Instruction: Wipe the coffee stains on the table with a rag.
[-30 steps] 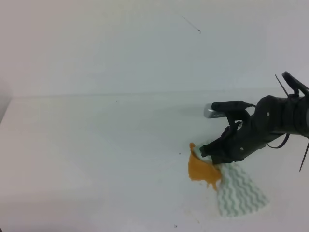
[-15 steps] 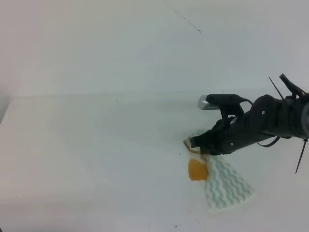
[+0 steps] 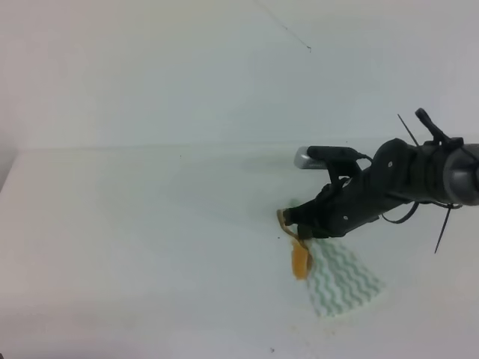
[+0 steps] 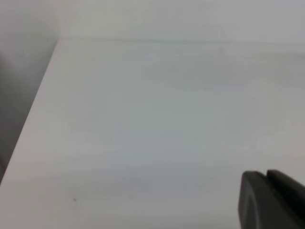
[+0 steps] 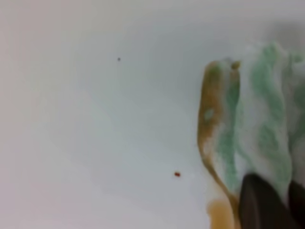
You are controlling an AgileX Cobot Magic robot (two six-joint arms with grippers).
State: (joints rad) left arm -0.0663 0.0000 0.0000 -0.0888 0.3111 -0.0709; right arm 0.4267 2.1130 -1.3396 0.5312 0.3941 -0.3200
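On the white table [image 3: 150, 224] my right gripper [image 3: 305, 224] is shut on the rag [image 3: 340, 280], a white cloth with pale green wavy stripes that trails behind it toward the front right. The rag's leading edge is stained brown [image 3: 286, 221]. A narrow orange strip of the coffee stains [image 3: 300, 262] lies just below the gripper, beside the rag. The right wrist view shows the rag [image 5: 259, 129] bunched, its brown edge in front, a dark fingertip [image 5: 262, 205] on it, and orange liquid [image 5: 219, 212] below. A dark part of my left gripper [image 4: 271, 200] shows low right over bare table [image 4: 143, 119].
The table's far edge [image 3: 187, 146] meets a white wall. Its left edge [image 4: 33, 114] drops off in the left wrist view. A small red speck [image 5: 177, 174] and a dark speck [image 5: 118, 59] lie left of the rag.
My right gripper has slid left, dragging the rag across the stain. The orange blob has shrunk from a palm-sized patch to a thin strip.
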